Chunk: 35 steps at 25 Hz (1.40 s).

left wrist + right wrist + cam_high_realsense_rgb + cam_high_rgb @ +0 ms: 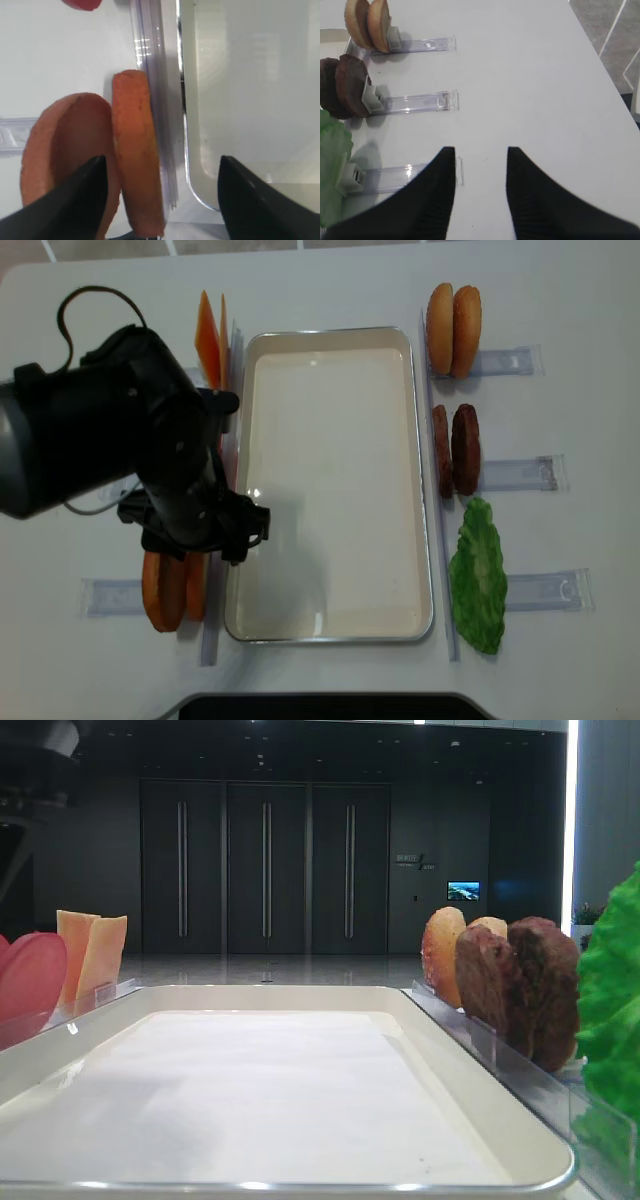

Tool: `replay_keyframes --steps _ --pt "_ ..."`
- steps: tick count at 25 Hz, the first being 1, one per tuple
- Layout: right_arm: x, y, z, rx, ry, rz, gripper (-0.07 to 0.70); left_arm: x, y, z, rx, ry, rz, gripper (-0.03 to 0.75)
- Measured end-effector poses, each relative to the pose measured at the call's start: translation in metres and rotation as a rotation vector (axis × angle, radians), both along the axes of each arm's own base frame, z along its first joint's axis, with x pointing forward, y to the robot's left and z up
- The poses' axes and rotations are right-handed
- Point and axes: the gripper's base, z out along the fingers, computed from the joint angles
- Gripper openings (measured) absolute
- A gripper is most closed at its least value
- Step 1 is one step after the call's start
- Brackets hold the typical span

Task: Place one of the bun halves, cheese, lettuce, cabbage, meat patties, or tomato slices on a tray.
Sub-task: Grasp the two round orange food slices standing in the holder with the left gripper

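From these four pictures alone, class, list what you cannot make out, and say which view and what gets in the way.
- Overhead view: the left arm covers the left gripper and the middle rack on that side.
- Low front view: the lettuce is cut by the right edge.
- Left wrist view: a red piece is cut by the top edge.
- Right gripper: absent from the overhead view.

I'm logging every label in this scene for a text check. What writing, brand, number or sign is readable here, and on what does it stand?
No text can be read.
Wall sign beside the dark doors: pale lettering, too small and blurred to read.
Small lit screen: image only, blurred.
Tray, food and clear racks: no markings.
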Motion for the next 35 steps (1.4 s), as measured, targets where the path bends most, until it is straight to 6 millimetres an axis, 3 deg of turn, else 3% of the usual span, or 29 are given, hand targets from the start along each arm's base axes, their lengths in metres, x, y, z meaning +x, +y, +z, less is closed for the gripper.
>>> replay_keyframes --steps 16,23,30,35 --pt "0.0000 0.0000 0.0000 0.000 0.000 0.000 0.244 0.0002 0.0030 -0.0024 0.050 0.016 -0.010 0.491" --pt "0.0000 0.0000 0.0000 0.000 0.000 0.000 0.244 -0.0014 0.0049 -0.0022 0.071 0.033 -0.008 0.379" --pt "0.0000 0.0000 0.0000 0.000 0.000 0.000 0.241 -0.0016 0.0057 -0.0021 0.080 0.037 -0.008 0.143" --pt "0.0000 0.0000 0.0000 0.000 0.000 0.000 0.241 -0.0018 0.0061 -0.0020 0.084 0.039 -0.008 0.140"
